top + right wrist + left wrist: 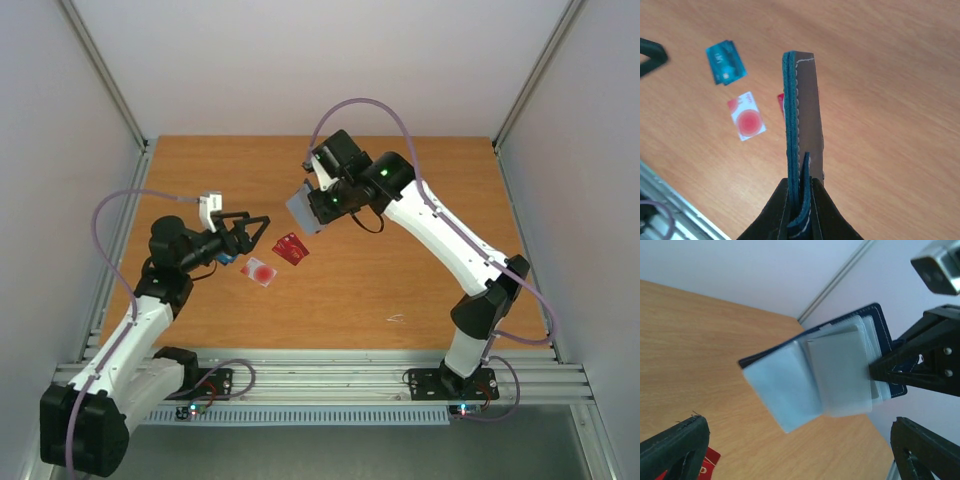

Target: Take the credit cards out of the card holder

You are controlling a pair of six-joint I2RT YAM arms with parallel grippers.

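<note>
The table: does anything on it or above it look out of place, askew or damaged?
Nothing looks damaged. About five cards lie loose on the table at different angles: two teal cards, pale card with a red circle, two red cards. The card holder hangs open in the air, pinched by the right gripper.

I saw a wooden table, orange-brown, filling the middle of the top view. About five cards lay flat on it, left of centre. A pale card with a red circle sat lowest. Two red cards lay just up and right of it, not touching it. Two teal cards lay left of the pale one, mostly hidden there. In the right wrist view the teal cards sat upper left, clear of the pale one below them. A small pale fleck marked the wood lower right of centre.
</note>
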